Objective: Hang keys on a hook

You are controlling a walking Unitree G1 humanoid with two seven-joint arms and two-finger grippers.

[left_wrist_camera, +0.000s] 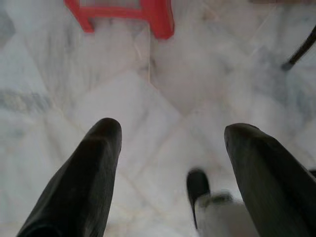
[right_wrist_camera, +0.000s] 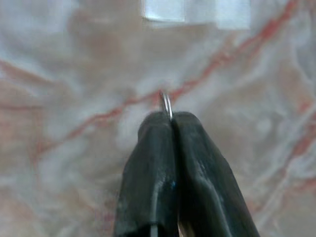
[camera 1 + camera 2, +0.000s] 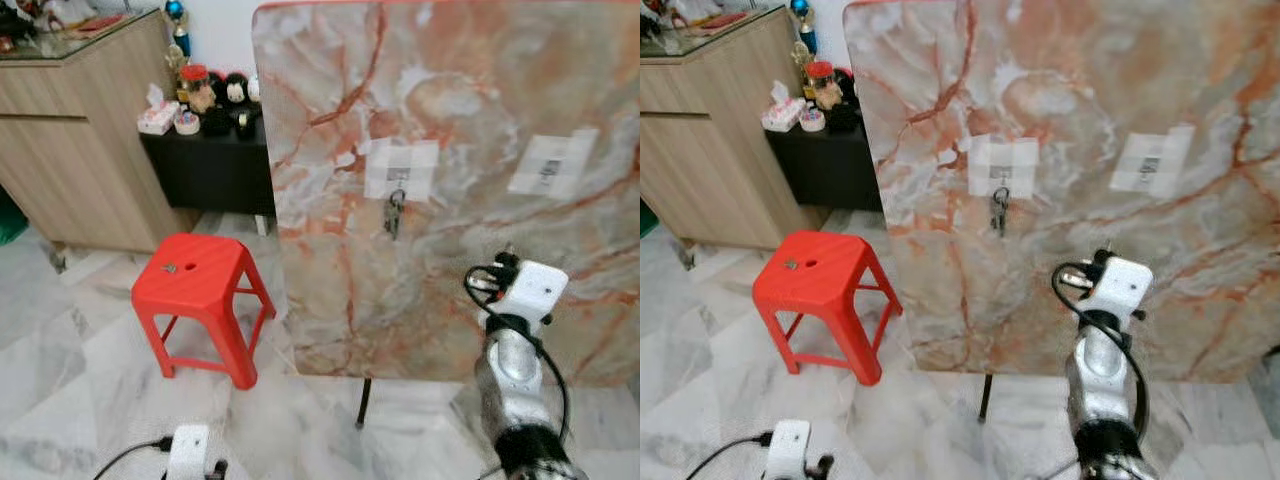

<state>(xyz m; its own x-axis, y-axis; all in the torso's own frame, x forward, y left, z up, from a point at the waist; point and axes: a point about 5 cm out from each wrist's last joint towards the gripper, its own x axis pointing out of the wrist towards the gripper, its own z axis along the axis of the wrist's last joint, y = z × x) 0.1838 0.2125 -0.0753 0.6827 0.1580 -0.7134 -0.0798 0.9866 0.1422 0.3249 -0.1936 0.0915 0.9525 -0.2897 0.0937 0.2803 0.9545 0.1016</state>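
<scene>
Right wrist view shows you the right end effector [image 2: 170, 117] pinched tight on a thin silver key ring [image 2: 166, 104], close to the upright pink marble board [image 3: 450, 180]. A small bunch of keys [image 3: 395, 213] hangs on that board. Your left end effector [image 1: 170, 133] is wide open, empty.

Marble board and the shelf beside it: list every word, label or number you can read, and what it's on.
None can be read.
Left sticker on the marble board, above the hanging keys: dark marks, too blurred.
Right sticker: barcode-like print, too small.
Tissue box and jar on the black shelf: too small.
</scene>
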